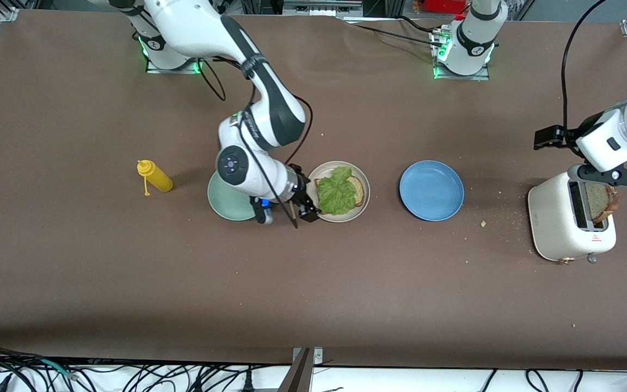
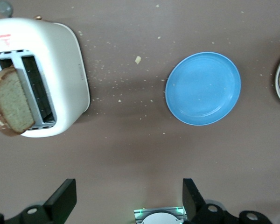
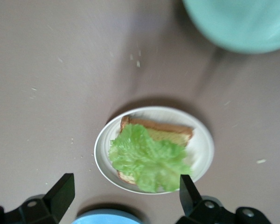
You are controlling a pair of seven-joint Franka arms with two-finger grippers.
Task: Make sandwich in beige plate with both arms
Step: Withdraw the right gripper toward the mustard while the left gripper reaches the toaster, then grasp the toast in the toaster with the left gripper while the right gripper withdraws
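Front view: open-faced sandwich on beige plate, second slice in toaster

Front view showed the beige plate [image 1: 364, 204] near the middle of the table, between the mint-green plate [image 1: 225, 207] and the blue plate [image 1: 431, 190]. On it lay one toast slice [image 1: 358, 191] with a lettuce leaf [image 1: 338, 190] on top; no upper slice covered the leaf. The right gripper [image 1: 298, 206] hung above the gap between the mint-green plate and the beige plate, just over the beige plate's rim. In the right wrist view its fingers [image 3: 60, 192] stood wide apart and held nothing, with the plate [image 3: 201, 148] and leaf [image 3: 149, 159] below them.

The left gripper [image 1: 613, 178] was above the white toaster [image 1: 555, 223], which stood toward the left arm's end of the table. A second bread slice [image 1: 599, 202] stood up out of a toaster slot. In the left wrist view the fingers [image 2: 63, 199] were spread wide and empty, clear of the slice [image 2: 11, 101]. Crumbs [image 1: 483, 223] lay on the table between the toaster and the blue plate. A yellow squeeze bottle [image 1: 154, 176] lay toward the right arm's end of the table.
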